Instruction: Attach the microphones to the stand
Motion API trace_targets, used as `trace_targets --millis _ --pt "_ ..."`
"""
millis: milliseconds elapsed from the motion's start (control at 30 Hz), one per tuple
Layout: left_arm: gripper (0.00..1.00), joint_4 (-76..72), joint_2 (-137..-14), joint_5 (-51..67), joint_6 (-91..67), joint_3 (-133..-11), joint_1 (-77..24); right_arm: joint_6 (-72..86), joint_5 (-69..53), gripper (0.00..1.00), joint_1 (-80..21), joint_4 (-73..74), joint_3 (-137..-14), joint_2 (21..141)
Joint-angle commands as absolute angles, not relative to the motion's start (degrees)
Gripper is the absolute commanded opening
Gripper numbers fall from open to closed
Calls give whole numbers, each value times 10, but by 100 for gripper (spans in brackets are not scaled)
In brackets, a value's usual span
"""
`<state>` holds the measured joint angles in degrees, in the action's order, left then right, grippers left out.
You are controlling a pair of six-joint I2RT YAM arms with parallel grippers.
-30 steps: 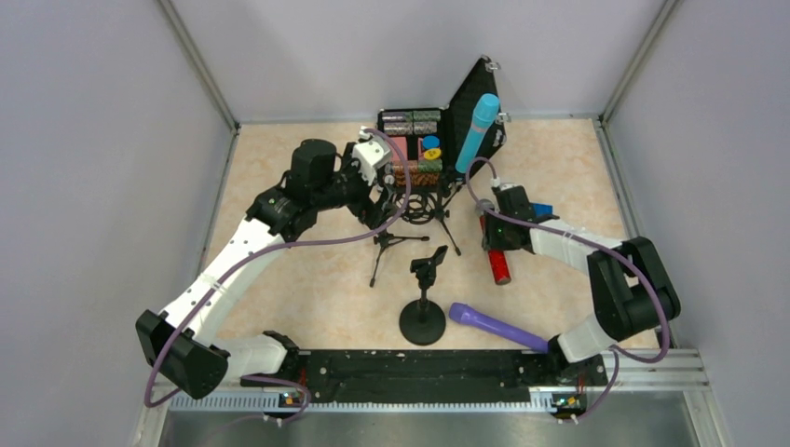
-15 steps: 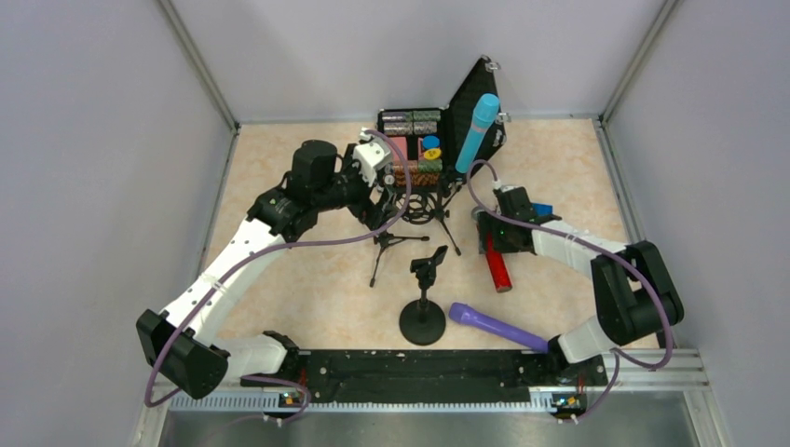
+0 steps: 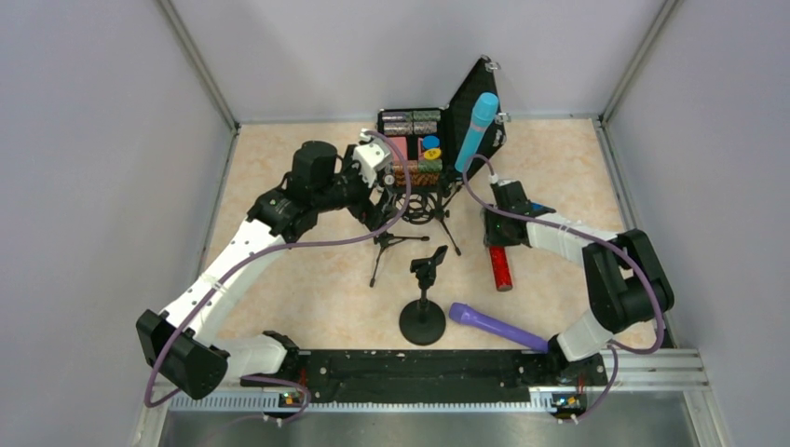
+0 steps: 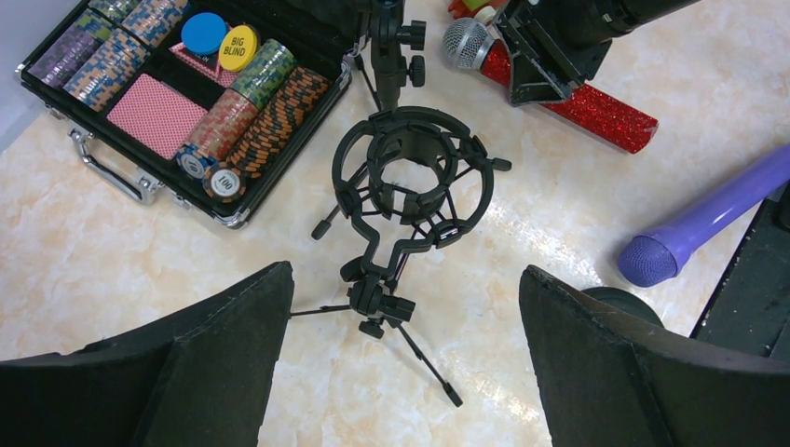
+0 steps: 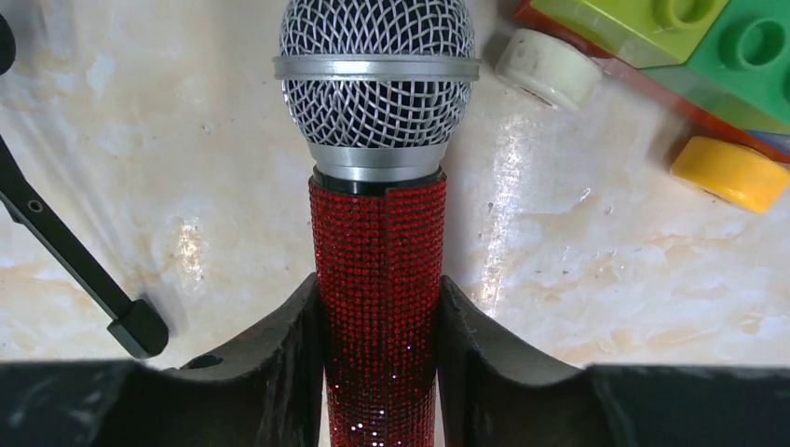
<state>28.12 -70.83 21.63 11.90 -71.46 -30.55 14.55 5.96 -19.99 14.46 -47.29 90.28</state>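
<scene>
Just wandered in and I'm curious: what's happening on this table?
Two robot arms are fitting microphones onto stands. The right hand is shut around the glittery red microphone, which lies on the table. The left hand hangs open above an empty tripod stand. The blue microphone appears already mounted at the back; the purple microphone lies untouched near the front.

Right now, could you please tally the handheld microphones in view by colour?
glittery red microphone with silver mesh head: 1
all light blue stick microphone: 1
all purple stick microphone: 1
Total: 3
</scene>
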Motion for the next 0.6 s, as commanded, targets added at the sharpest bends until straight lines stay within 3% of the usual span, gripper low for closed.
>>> trace_targets --millis 0,567 --pt "95 250 -686 220 114 -710 -307 148 50 0 -196 140 -454 876" --pt "95 175 -648 141 71 -681 -308 135 56 0 -196 70 -399 624"
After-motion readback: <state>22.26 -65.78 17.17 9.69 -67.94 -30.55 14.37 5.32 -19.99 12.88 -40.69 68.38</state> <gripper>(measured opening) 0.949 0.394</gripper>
